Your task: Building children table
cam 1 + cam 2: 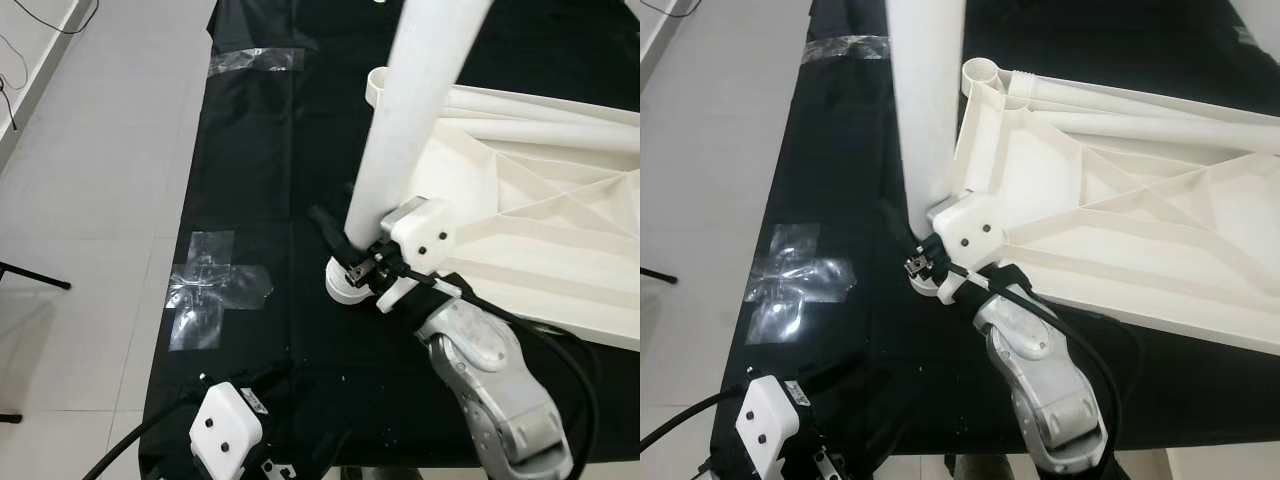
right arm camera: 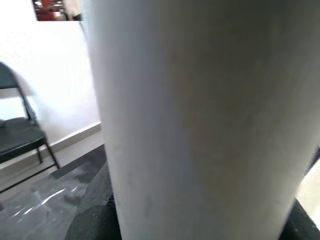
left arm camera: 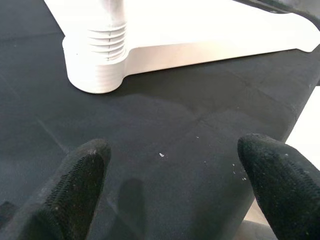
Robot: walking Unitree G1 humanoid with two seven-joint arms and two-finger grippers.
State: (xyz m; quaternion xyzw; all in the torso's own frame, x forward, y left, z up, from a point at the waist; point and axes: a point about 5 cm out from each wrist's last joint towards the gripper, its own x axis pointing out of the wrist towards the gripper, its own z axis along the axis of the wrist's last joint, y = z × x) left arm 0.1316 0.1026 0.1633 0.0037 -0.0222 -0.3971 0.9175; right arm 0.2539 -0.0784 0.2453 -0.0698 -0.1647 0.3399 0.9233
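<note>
Gripping: right gripper (image 1: 352, 262) clenched on upright white plastic table leg (image 1: 410, 120), at white ribbed tabletop (image 1: 540, 230) corner socket.
Idling: left gripper (image 3: 175, 185) released, near tabletop on black cloth (image 1: 250, 150).

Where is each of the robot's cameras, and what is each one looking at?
Left eye view: on the head, looking down at the black mat, white table leg and upside-down tabletop; both arms show.
Right eye view: beside it, same scene; the right hand is at the leg's base.
Left wrist view: on the left arm, looking along its open fingers at the leg's threaded end.
Right wrist view: on the right arm, pressed close to the leg.
All share the leg.
</note>
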